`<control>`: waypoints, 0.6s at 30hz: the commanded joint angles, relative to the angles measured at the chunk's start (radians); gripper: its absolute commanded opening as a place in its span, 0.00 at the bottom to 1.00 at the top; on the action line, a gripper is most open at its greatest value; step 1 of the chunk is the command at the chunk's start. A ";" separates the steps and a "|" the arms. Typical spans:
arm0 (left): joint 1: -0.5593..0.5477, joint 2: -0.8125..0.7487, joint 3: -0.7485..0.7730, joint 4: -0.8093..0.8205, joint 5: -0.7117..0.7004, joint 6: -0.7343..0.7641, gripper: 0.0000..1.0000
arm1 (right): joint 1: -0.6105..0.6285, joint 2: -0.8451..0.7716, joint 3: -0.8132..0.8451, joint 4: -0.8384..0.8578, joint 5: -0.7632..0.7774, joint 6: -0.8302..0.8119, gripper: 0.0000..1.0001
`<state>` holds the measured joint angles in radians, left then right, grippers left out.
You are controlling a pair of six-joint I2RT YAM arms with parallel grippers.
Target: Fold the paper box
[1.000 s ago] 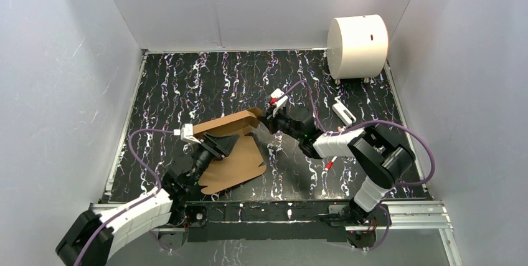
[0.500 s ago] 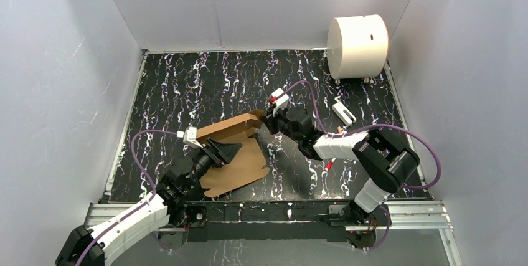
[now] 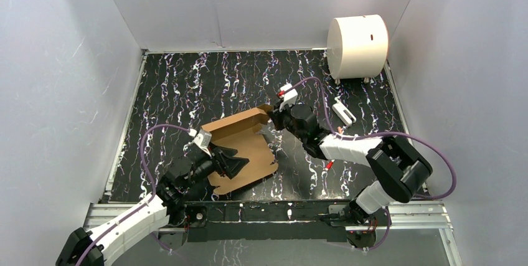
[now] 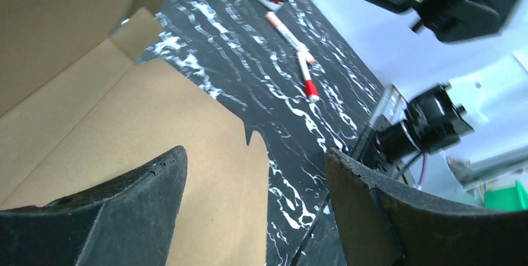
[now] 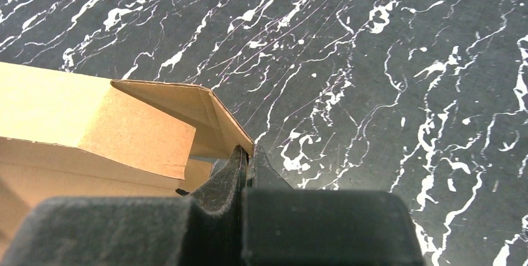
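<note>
Right gripper (image 5: 246, 152) is clamping the raised flap of the paper box (image 3: 249, 142); its flat panel is lying beneath our open left gripper (image 4: 254, 159). We are creasing; pinning that panel probably comes next.

We observe bright, even, diffuse light in the top view. In the left wrist view, the area beyond the paper box (image 4: 124, 123) is overexposed and soft; the left gripper (image 4: 255, 155), in front of the box, is fairly sharp.
</note>
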<state>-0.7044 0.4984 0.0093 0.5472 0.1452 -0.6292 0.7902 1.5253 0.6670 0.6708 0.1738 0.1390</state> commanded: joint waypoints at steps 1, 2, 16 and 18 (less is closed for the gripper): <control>0.015 0.016 -0.061 0.276 0.110 0.191 0.79 | -0.123 -0.045 0.003 -0.118 0.272 -0.076 0.00; 0.016 0.036 -0.054 0.294 0.129 0.203 0.79 | -0.123 -0.049 0.007 -0.127 0.242 -0.081 0.00; 0.017 0.227 0.097 0.158 0.204 0.131 0.77 | -0.159 -0.128 0.117 -0.301 0.205 -0.062 0.00; 0.017 0.284 0.112 0.123 0.216 0.113 0.77 | -0.158 -0.123 0.149 -0.295 0.179 -0.079 0.00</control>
<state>-0.7029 0.7277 0.0570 0.7208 0.3782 -0.5152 0.7143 1.4220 0.7273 0.4553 0.1574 0.1246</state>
